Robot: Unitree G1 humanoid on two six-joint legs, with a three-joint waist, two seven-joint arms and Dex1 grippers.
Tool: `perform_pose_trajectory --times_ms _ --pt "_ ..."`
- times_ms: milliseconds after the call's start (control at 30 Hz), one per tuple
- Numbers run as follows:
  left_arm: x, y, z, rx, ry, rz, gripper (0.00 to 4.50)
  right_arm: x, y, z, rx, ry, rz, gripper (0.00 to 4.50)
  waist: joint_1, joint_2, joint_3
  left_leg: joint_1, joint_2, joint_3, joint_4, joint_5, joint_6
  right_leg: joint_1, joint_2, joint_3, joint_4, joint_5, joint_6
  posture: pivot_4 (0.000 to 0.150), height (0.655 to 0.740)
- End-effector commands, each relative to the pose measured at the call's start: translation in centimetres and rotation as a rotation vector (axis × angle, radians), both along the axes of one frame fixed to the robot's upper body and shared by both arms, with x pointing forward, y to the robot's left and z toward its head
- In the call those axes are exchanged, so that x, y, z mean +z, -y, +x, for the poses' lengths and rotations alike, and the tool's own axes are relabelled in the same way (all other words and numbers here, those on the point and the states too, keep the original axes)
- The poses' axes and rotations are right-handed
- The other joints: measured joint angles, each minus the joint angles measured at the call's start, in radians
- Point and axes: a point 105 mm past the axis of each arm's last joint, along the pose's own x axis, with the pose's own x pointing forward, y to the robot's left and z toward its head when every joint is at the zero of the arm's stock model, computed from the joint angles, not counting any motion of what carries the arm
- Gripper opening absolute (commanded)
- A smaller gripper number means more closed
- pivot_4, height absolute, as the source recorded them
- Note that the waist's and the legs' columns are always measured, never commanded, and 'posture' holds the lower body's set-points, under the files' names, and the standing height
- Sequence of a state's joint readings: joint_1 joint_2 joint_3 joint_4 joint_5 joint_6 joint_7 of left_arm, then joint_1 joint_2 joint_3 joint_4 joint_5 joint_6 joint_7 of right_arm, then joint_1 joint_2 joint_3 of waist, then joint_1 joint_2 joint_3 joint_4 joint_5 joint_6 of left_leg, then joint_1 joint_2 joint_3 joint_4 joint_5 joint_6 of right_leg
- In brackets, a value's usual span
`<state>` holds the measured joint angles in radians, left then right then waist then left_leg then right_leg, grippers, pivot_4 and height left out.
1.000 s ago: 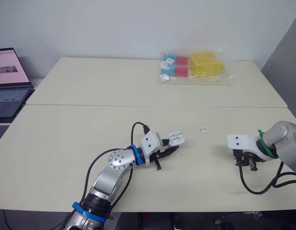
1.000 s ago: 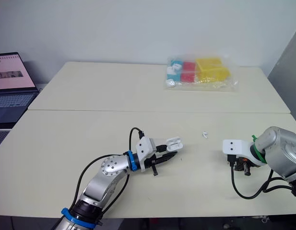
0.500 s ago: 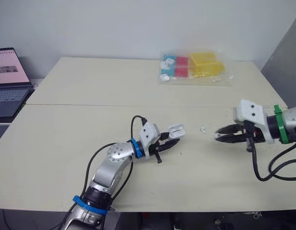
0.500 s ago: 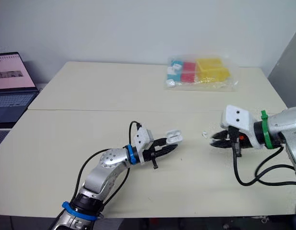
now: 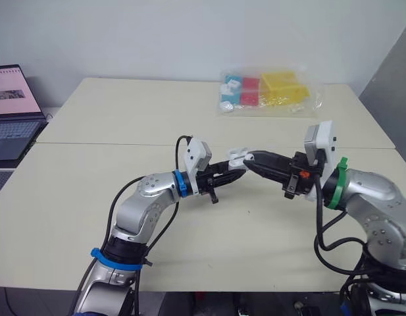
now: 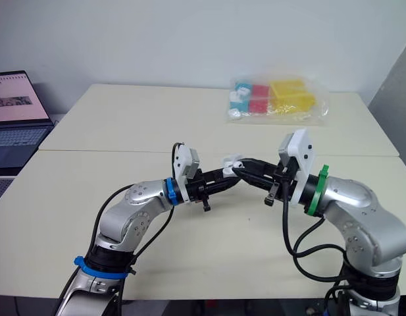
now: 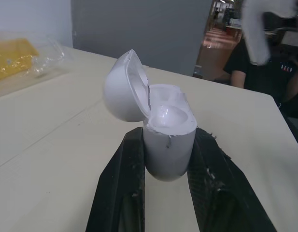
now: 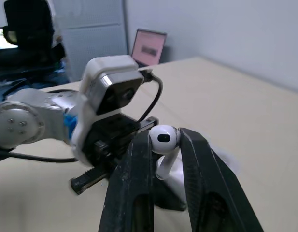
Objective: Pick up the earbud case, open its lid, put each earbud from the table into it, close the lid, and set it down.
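The left end effector [image 7: 167, 136] is clamped on the lower body of the earbud case [image 7: 168, 150]. The case is a glossy white rounded capsule held upright above the middle of the worktop [image 5: 84, 197], with its domed lid [image 7: 122, 89] hinged back and open. Just beside it, the right end effector [image 8: 164, 145] pinches a white earbud [image 8: 163, 137] by its head, with the stem hanging down.

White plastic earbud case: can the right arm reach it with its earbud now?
Likely yes: the white earbud case in the left pincer has its lid open, and the right pincer holds the white earbud right beside it, nothing between.
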<state>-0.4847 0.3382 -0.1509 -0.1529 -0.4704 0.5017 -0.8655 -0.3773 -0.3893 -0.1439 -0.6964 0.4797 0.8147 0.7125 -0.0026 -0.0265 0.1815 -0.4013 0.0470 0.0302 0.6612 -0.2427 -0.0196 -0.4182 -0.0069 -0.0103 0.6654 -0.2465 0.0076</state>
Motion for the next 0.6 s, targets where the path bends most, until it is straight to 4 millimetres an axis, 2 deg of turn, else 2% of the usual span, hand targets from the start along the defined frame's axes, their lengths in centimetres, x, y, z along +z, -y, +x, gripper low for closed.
perform_pose_trajectory --times_ms 33,467,600 --pt "1.9 0.0 -0.5 -0.029 0.056 -0.027 0.81 0.6 0.3 0.6 -0.072 0.157 0.000 0.42 0.000 0.000 0.000 0.000 0.000 0.000 0.000 0.000 0.000 0.000 0.000 0.000 0.000 0.000 0.000 0.150 0.7354" --pt "2.4 -0.2 -0.6 -0.024 0.040 -0.040 0.81 -0.6 -1.1 1.3 -0.054 0.178 0.019 0.42 0.000 0.000 0.000 0.000 0.000 0.000 0.000 0.000 0.000 0.000 0.000 0.001 0.000 0.000 0.000 0.150 0.7354" --pt "2.5 -0.3 -0.6 -0.018 0.040 -0.043 0.81 -1.3 -0.9 1.5 -0.065 0.165 0.007 0.42 0.000 0.000 0.000 0.000 0.000 0.000 0.000 0.000 0.000 0.000 0.000 0.000 0.000 0.000 0.000 0.150 0.7354"
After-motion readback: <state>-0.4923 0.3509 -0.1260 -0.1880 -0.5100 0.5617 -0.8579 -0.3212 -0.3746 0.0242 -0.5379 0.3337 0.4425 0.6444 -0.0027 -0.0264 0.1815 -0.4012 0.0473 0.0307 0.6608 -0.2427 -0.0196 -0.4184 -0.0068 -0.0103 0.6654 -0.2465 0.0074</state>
